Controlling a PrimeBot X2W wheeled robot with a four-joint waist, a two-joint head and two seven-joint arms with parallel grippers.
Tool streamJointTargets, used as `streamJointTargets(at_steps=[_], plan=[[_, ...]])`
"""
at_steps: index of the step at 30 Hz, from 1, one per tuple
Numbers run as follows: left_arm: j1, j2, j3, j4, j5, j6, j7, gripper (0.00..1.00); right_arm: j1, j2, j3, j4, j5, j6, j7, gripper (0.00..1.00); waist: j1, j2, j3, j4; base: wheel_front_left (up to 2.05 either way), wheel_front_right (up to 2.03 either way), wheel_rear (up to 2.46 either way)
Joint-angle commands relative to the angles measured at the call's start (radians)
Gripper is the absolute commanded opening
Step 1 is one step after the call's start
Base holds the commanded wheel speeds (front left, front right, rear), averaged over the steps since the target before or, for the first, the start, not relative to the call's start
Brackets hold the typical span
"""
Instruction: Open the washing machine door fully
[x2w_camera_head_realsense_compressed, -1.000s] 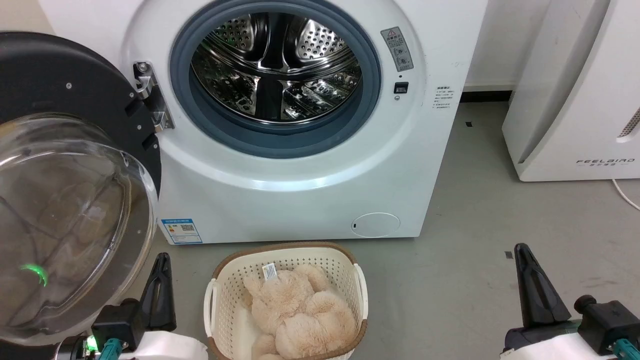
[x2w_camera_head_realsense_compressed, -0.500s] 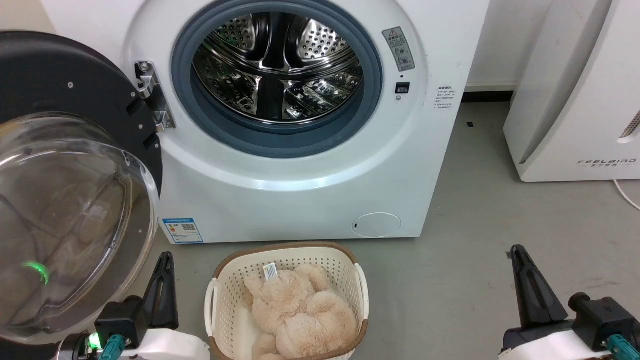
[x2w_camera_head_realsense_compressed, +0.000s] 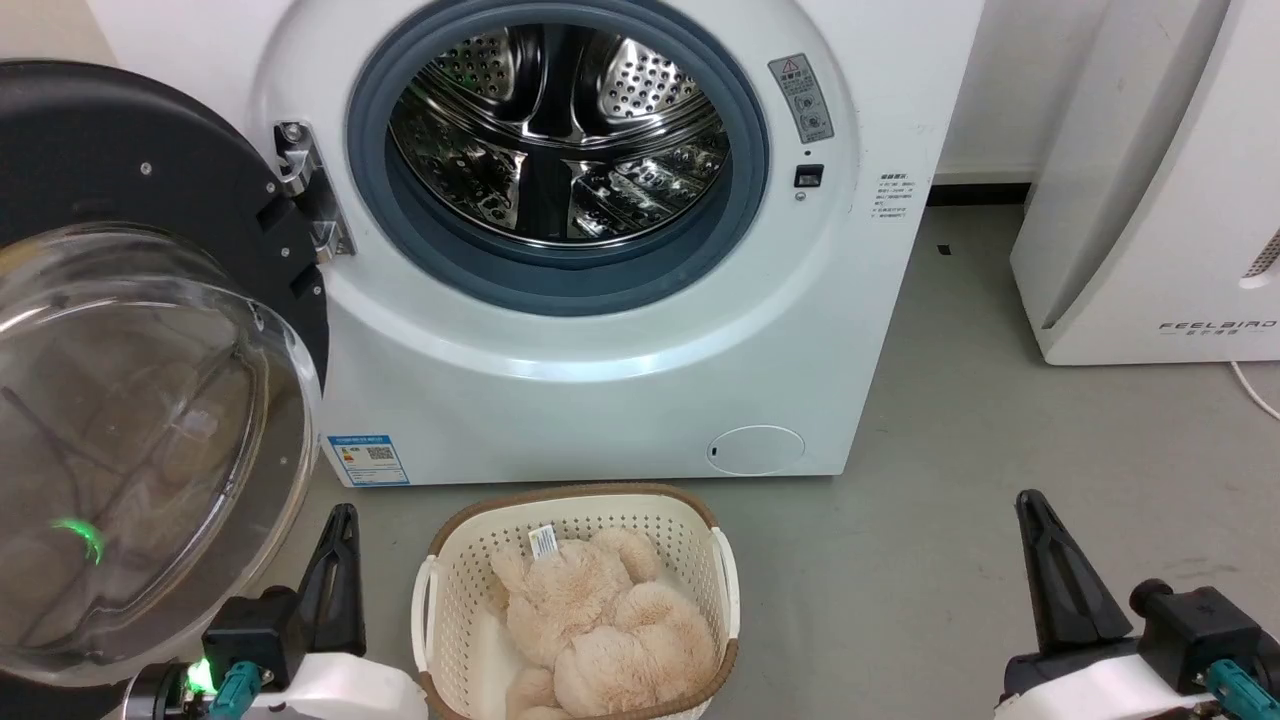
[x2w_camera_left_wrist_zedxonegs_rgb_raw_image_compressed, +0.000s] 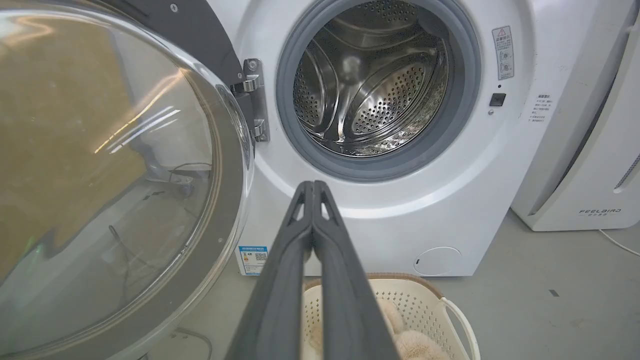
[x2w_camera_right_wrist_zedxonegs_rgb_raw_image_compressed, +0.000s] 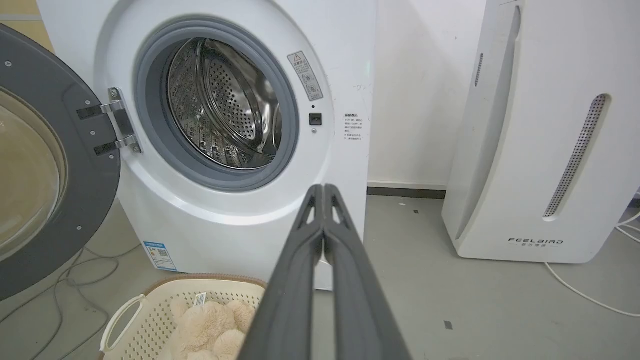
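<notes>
The washing machine door (x2w_camera_head_realsense_compressed: 140, 390) stands swung wide to the left on its hinge (x2w_camera_head_realsense_compressed: 305, 200), its matte dark inner rim and clear glass bowl facing me; the door (x2w_camera_left_wrist_zedxonegs_rgb_raw_image_compressed: 110, 165) takes up the left of the left wrist view and the door (x2w_camera_right_wrist_zedxonegs_rgb_raw_image_compressed: 45, 165) sits at the left edge of the right wrist view. The white washing machine (x2w_camera_head_realsense_compressed: 560, 380) shows its grey gasket and bare steel drum (x2w_camera_head_realsense_compressed: 560, 130). My left gripper (x2w_camera_head_realsense_compressed: 340, 525) is shut, low beside the door's lower edge, apart from it. My right gripper (x2w_camera_head_realsense_compressed: 1030, 510) is shut over the floor at lower right, holding nothing.
A cream laundry basket (x2w_camera_head_realsense_compressed: 440, 590) holding a beige plush toy (x2w_camera_head_realsense_compressed: 600, 630) stands on the floor before the machine, between my arms. A white appliance with grey lettering (x2w_camera_head_realsense_compressed: 1150, 180) stands at right, with a cable (x2w_camera_right_wrist_zedxonegs_rgb_raw_image_compressed: 585, 295) on the grey floor.
The whole head picture has drifted slightly right. Both grippers sit almost where they were. The door stays open at the same angle.
</notes>
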Motion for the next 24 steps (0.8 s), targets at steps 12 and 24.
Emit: streamJointTargets(at_steps=[12, 24], plan=[[-0.009, 0.0, -0.01, -0.015, 0.016, 0.007, 0.028, 0.0, -0.018, 0.002, 0.003, 0.002, -0.019, 0.0, 0.028, 0.0, -0.0001, 0.0, 0.0, 0.004, 0.0, 0.0, 0.0], [-0.011, 0.0, -0.018, -0.024, 0.022, 0.009, 0.053, 0.0, -0.024, 0.002, 0.004, 0.004, -0.031, 0.0, 0.053, 0.0, -0.0001, 0.0, 0.0, 0.007, 0.0, 0.0, 0.0]])
